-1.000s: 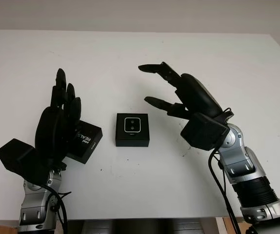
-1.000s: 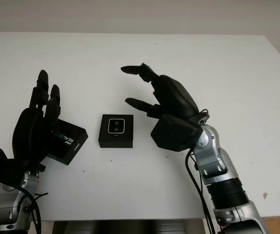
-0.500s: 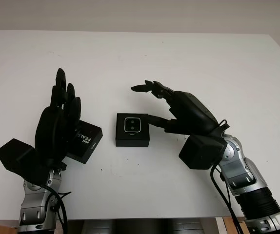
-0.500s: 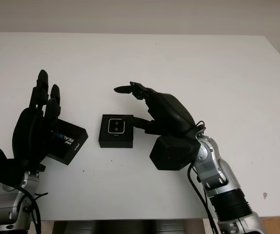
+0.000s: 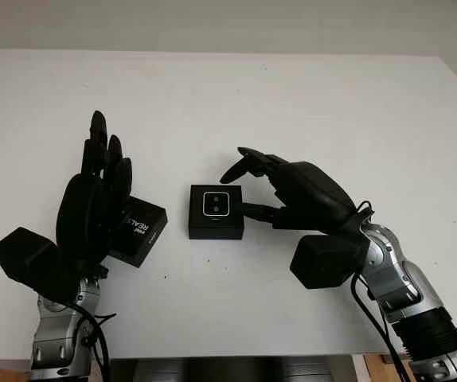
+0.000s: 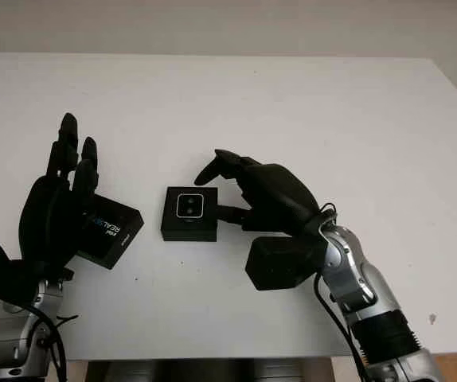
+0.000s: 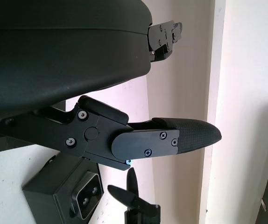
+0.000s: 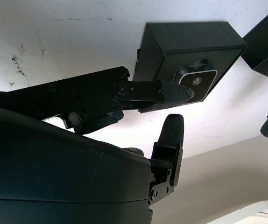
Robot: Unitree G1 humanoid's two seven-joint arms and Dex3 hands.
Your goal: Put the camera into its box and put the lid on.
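Note:
A black square box [image 5: 216, 223] sits mid-table with the silver-faced camera [image 5: 215, 204] lying inside it, lens side up. Its black lid [image 5: 142, 231], printed "REAL", lies tilted to the left of the box, partly behind my left hand [image 5: 105, 159], which stands upright and open over it. My right hand [image 5: 236, 193] is open at the box's right side. One fingertip [image 5: 246, 210] touches the box's right edge and another hovers over its far right corner. In the right wrist view a finger [image 8: 162, 92] reaches across the box [image 8: 171, 44] to the camera [image 8: 200, 81].
The white table [image 5: 292, 95] stretches wide behind and to the right of the hands. Its front edge runs just below both forearms. The left wrist view catches the box [image 7: 50, 200] from the side, beyond my left hand's fingers.
My right hand has dropped and swung left, its fingers curling down from above the table onto the box's right edge. The left hand, lid and box have not moved.

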